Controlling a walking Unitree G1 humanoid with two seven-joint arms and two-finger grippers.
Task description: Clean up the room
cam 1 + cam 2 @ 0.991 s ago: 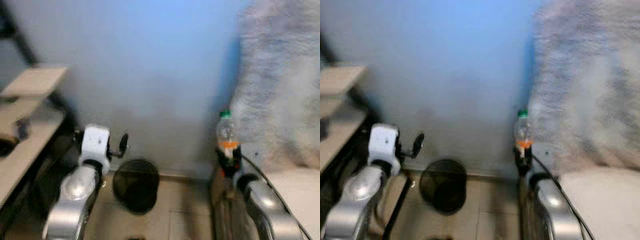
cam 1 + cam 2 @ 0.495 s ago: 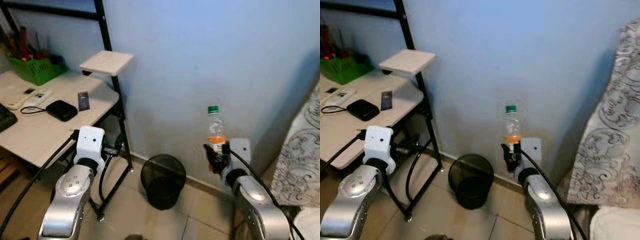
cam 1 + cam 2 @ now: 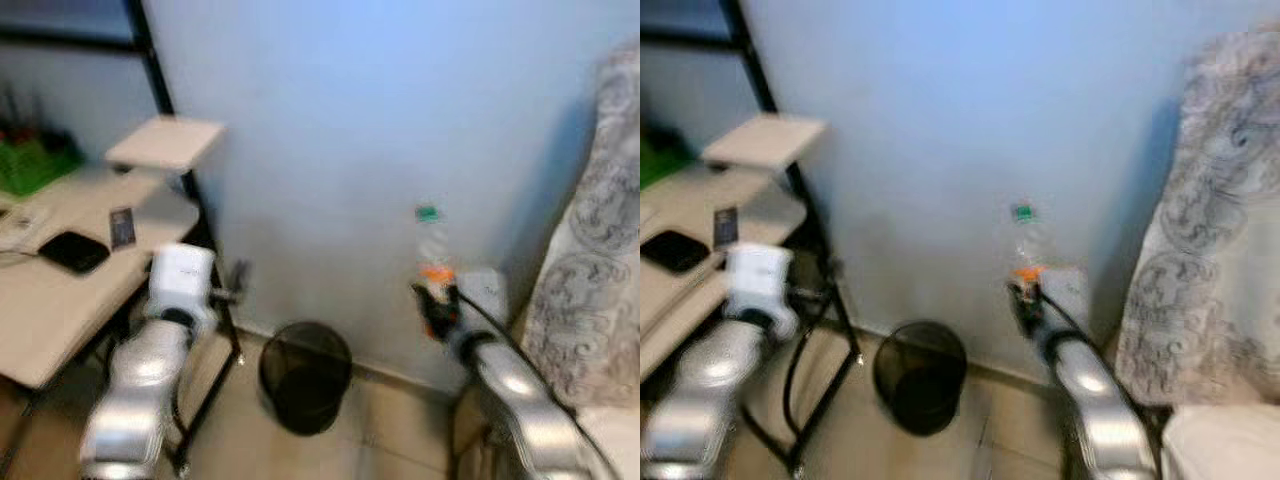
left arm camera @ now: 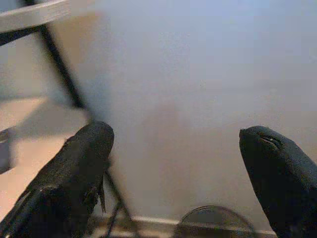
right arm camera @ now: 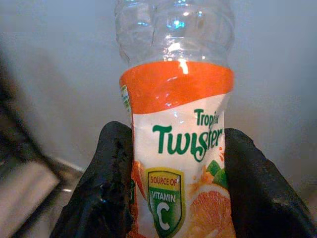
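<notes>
The right gripper point(image 5: 176, 198) was clamped on a clear Tropicana Twister bottle point(image 5: 177, 129), its two black fingers point(image 5: 106, 183) pressing the orange label from both sides; the bottle's cap and base were cut off there. In the blurred head views the bottle stood upright with a green cap, held in front of the blue wall point(image 3: 330, 130). The left gripper point(image 4: 178, 173) had its fingers wide apart, holding nothing. Below stood a black mesh wastebasket point(image 3: 304, 375), its inside too dark to make out.

Open air above the round black mesh wastebasket point(image 3: 305, 375) at lower centre, nothing over its mouth. Blue wall close behind. Black metal desk leg point(image 3: 215, 300) crowds the left; patterned grey fabric point(image 3: 590, 270) hems the right edge.
</notes>
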